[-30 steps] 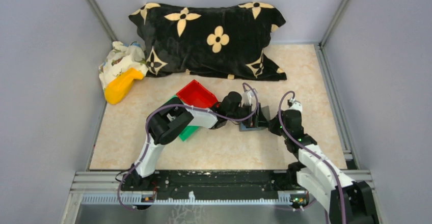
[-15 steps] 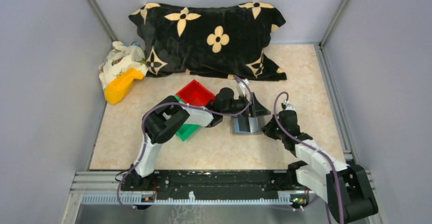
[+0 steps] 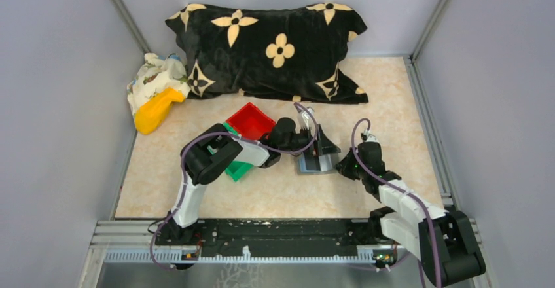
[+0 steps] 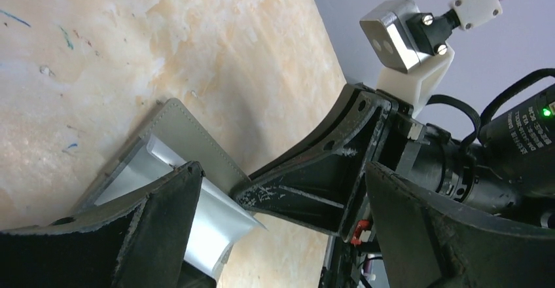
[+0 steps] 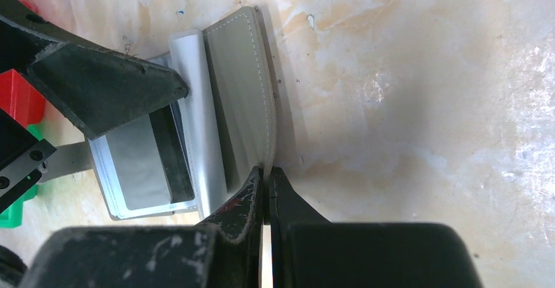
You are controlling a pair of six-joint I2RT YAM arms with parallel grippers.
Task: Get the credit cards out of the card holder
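The card holder (image 3: 313, 163) lies open on the table, its grey stitched flap (image 5: 242, 91) standing up beside a clear inner sleeve (image 5: 196, 137). A grey card with a dark stripe (image 5: 141, 163) shows inside a clear pocket. My right gripper (image 5: 267, 170) is shut on the flap's near edge and appears at the holder's right side (image 3: 339, 165). My left gripper (image 3: 317, 145) is open over the holder. One of its fingers (image 4: 150, 229) rests by the sleeve (image 4: 216, 216), the other (image 4: 445, 235) is held up clear of the holder.
A red bin (image 3: 252, 121) and a green bin (image 3: 239, 168) sit just left of the holder, under the left arm. A black flowered pillow (image 3: 271, 49) fills the back. A patterned cloth (image 3: 154, 78) and a yellow object (image 3: 156, 110) lie at the back left.
The right arm has folded lower and its gripper has shifted left with the flap. The card holder now lies more open, and the left gripper has moved slightly left and back.
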